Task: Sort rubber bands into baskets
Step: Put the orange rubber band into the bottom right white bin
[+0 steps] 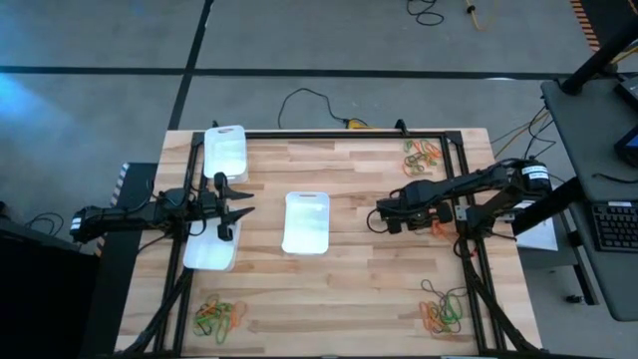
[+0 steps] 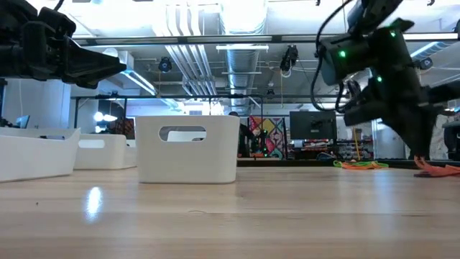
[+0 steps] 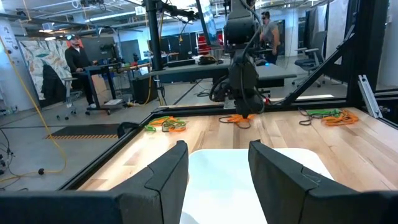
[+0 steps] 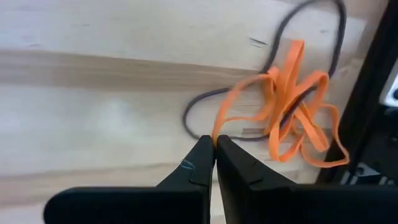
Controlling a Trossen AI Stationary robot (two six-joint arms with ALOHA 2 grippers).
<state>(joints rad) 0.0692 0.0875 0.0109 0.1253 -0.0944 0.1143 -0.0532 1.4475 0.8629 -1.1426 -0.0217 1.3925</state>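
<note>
Pinching one strand of an orange rubber band [image 4: 287, 106] at the edge of a tangled orange-and-dark cluster, low on the worktop [image 1: 359, 269] near its right side: right gripper [image 4: 215, 144], tips pressed together. Thin, limp, stretchy, near weightless; likely to drag neighbours. Best taken by a single free loop. Left gripper [image 3: 217, 155] spread, hovering over a basket [image 3: 249, 180].

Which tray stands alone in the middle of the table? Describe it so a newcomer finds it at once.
Start from the wooden table and look between the two arms. The middle tray stands there alone, white and empty. The other two trays sit near the table's left edge, one under the left gripper.
</note>
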